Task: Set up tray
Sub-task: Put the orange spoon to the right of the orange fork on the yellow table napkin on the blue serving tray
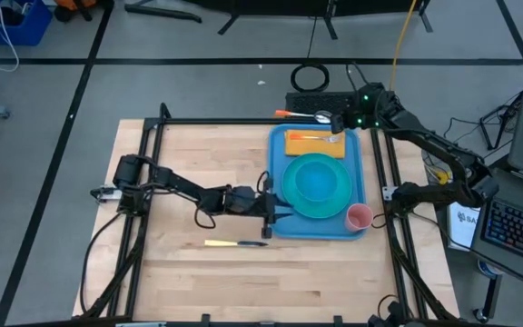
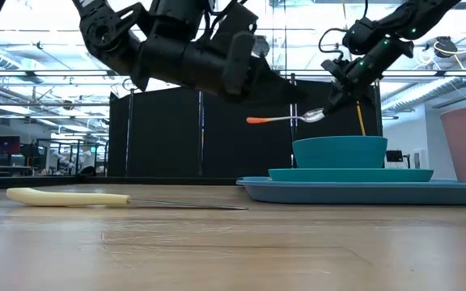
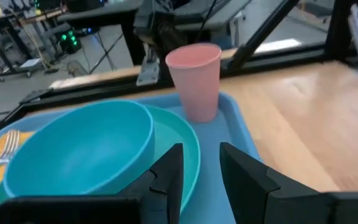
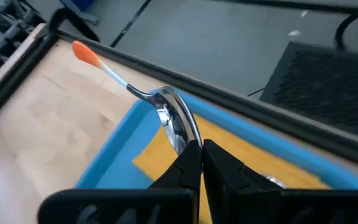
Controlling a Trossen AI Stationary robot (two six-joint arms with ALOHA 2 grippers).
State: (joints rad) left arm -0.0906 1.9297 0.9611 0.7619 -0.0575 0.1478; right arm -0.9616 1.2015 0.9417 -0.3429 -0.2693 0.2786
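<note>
Blue tray (image 1: 367, 186) sits on the right half of the table (image 1: 198, 272), already carrying a turquoise plate (image 1: 339, 202) with a bowl (image 1: 316, 177) on it, a pink cup (image 1: 359, 217) in the near corner, and a yellow napkin (image 1: 316, 143) with a fork (image 1: 320, 138) at the far end. Right gripper (image 4: 199, 149) is pinching a spoon (image 4: 173, 121) by the bowl end, orange-tipped handle sticking out sideways over the tray's far-left corner. Step in hand looks like spoon placement: I'd swing the handle parallel to the fork, lower until it rests on the napkin, then release. Watch the rim, since the handle overhangs it. Left gripper (image 3: 201, 171) hovers at the tray's left edge, fingers spread, holding nothing. Knife (image 1: 236, 243) still on the table, likely its next pick.
</note>
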